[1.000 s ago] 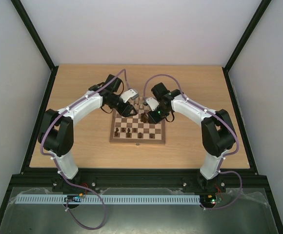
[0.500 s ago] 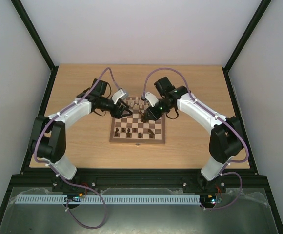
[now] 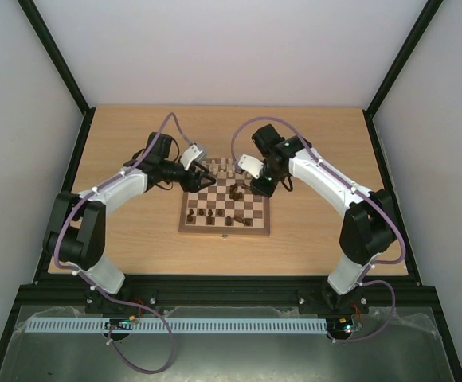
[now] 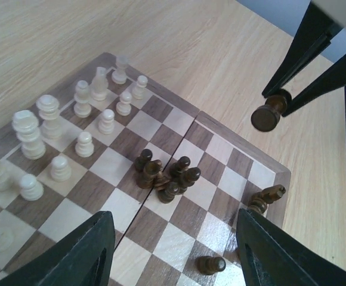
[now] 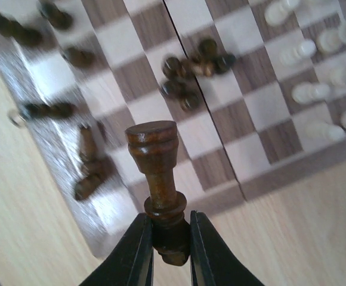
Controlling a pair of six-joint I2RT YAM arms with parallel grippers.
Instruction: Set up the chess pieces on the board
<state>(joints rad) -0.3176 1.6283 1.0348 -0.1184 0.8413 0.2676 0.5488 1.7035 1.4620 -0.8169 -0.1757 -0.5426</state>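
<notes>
Right wrist view: right gripper (image 5: 170, 241) nipped nearly closed on the head of a dark brown chessman (image 5: 158, 161), which has a flat base and a collar below the head. The board beneath it is smeared by motion blur.

Left wrist view, sharper: left gripper (image 4: 173, 253) spread wide over the board (image 4: 168, 241), nothing between its fingers. Pale cream pieces (image 4: 80, 128) stand in two rows along one board edge. Dark pieces (image 4: 164, 173) are bunched at the board's centre seam. One toppled dark piece (image 4: 267, 199) lies near a board corner. The held chessman shows against the tabletop (image 4: 221, 59) just past the board's border.

Top view: both arms bend in over the board's far edge. Pieces are too small to sort, and neither gripper's opening can be read.

Against half a second ago: the right gripper has shifted from over the board's far squares toward its right edge. The left arm has barely moved.
</notes>
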